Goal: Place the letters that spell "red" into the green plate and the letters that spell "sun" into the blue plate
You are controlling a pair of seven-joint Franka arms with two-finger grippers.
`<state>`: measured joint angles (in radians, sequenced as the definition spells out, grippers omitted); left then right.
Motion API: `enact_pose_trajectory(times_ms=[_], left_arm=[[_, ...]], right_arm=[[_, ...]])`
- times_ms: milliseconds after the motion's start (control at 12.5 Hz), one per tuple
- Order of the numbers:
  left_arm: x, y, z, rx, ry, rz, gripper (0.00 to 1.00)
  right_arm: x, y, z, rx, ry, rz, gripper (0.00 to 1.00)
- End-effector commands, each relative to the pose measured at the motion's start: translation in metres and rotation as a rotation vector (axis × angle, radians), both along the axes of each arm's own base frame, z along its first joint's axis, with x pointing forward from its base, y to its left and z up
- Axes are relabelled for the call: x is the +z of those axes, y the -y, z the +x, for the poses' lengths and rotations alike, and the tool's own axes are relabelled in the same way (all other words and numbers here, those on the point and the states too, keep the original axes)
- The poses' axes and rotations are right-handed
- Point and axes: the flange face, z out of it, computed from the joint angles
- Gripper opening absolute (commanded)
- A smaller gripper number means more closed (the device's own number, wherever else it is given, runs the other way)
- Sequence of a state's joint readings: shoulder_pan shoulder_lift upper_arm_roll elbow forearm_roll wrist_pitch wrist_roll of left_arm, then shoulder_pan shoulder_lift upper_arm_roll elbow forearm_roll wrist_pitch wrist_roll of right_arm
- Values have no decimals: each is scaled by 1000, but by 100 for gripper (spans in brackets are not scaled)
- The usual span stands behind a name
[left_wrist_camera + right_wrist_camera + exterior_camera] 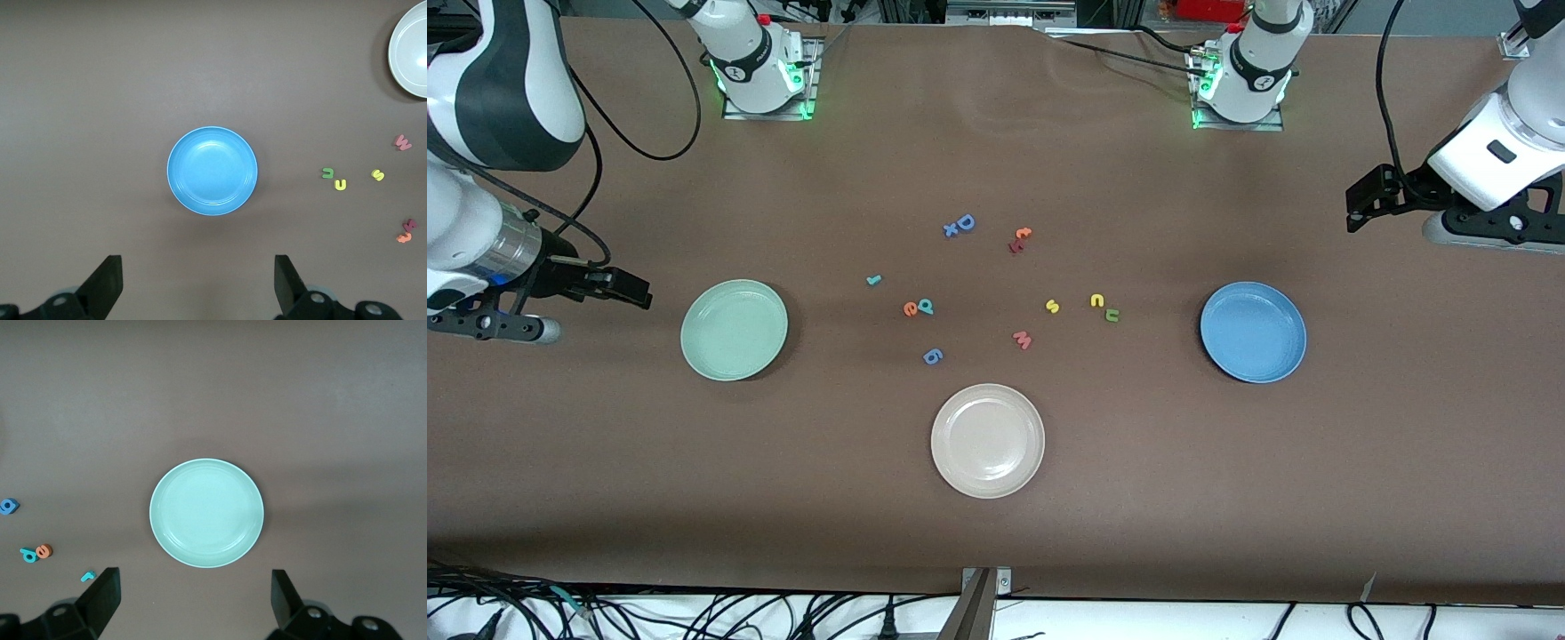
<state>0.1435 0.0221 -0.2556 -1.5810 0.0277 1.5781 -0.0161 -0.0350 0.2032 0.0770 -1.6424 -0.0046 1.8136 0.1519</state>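
The green plate [734,330] [207,513] and the blue plate [1253,332] [212,171] lie bare. Between them on the table are the teal r [873,280] [87,576], the orange e [910,308] touching the teal d [926,307], the yellow s [1052,307] [377,175], and the yellow n [1096,300] beside the olive u [1112,315]. My right gripper [489,324] [195,577] hangs open and holds nothing, over the table beside the green plate at the right arm's end. My left gripper [1494,233] [198,263] is likewise open beside the blue plate.
A beige plate [987,440] lies nearer the front camera than the letters. A pink w [1022,340], a blue 6 [932,356], a blue D [965,222] and small red-orange pieces [1018,240] are scattered among them. Cables run along the table's edges.
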Motion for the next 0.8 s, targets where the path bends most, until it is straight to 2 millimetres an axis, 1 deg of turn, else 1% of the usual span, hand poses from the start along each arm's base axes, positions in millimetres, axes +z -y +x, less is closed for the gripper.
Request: enact_pose_trajectory(times_ms=[0, 80, 240, 400, 480, 560, 720], left_arm=[[7, 0, -2, 8, -8, -19, 100], [7, 1, -2, 8, -8, -19, 100], [7, 1, -2, 8, -8, -19, 100], [7, 2, -2, 6, -8, -19, 100], [7, 2, -2, 6, -8, -19, 100], [7, 2, -2, 6, -8, -19, 100], [7, 2, -2, 6, -8, -19, 100]], right_arm=[[-3, -16, -3, -17, -12, 2, 100], [-6, -23, -3, -32, -18, 1, 100], [-8, -51, -6, -72, -20, -2, 100], [-19, -83, -7, -130, -36, -5, 99], [-28, -101, -8, -147, -44, -7, 99], [-37, -116, -6, -166, -45, -4, 99], [-68, -148, -8, -180, -53, -5, 99]])
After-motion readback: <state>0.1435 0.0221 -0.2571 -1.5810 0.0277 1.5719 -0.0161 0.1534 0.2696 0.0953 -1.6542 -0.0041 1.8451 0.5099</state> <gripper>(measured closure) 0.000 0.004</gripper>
